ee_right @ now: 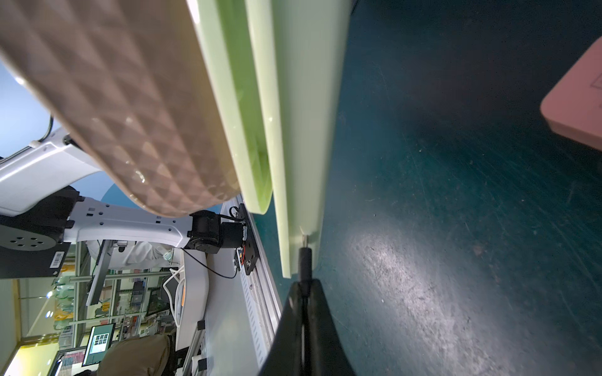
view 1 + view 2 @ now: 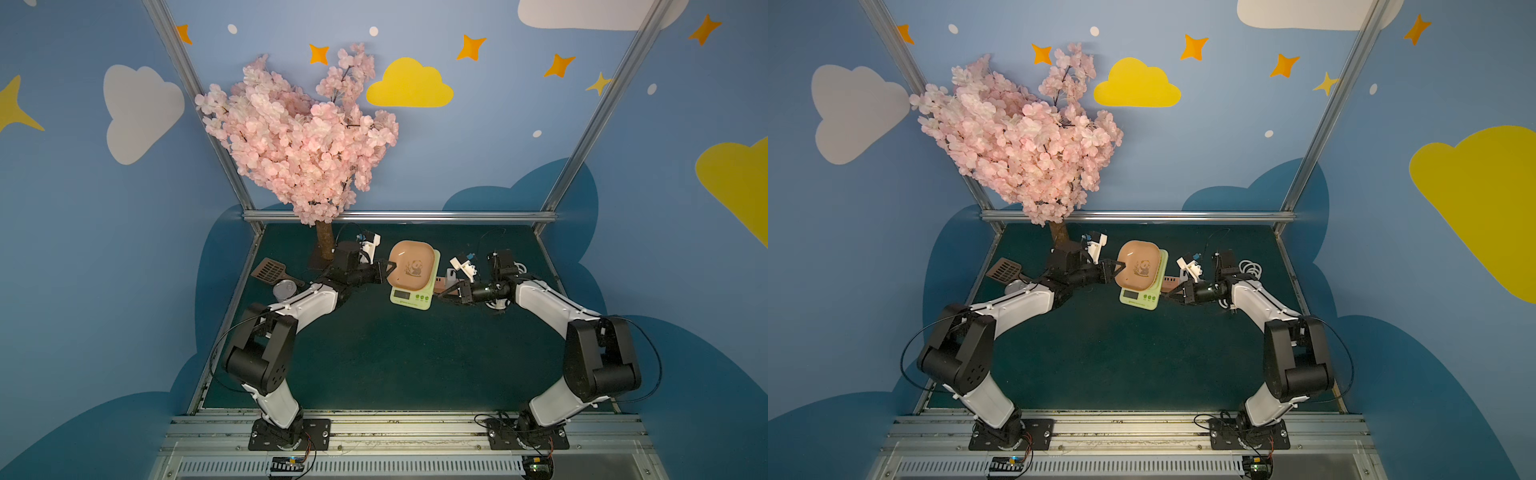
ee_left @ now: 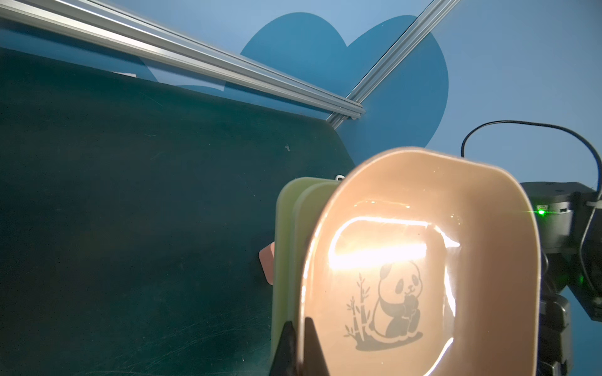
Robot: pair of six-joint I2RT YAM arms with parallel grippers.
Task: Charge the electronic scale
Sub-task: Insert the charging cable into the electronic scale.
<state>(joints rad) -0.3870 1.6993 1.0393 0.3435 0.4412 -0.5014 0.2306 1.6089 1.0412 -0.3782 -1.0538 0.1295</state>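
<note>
Plugging-in looks nearly finished. The small pale green electronic scale [image 2: 410, 297], topped by its peach-pink rounded-square tray [image 2: 411, 262] with a panda drawing, is held up above the dark green tabletop [image 2: 374, 353] toward the back middle, between the two arms. The left fingers [image 3: 284, 355] are pinched together on the tray's rim, apparently steadying the scale. The right fingers [image 1: 321, 325] are clamped on a black cable plug [image 1: 305, 260], whose metal tip meets a port in the scale's side wall. A sliver of metal shows there, so I judge it not fully seated. A salmon-orange power strip [image 1: 576, 107] lies below the scale. Whether the cable's other end is powered cannot be told. What seems left is to push the plug home and let go.
</note>
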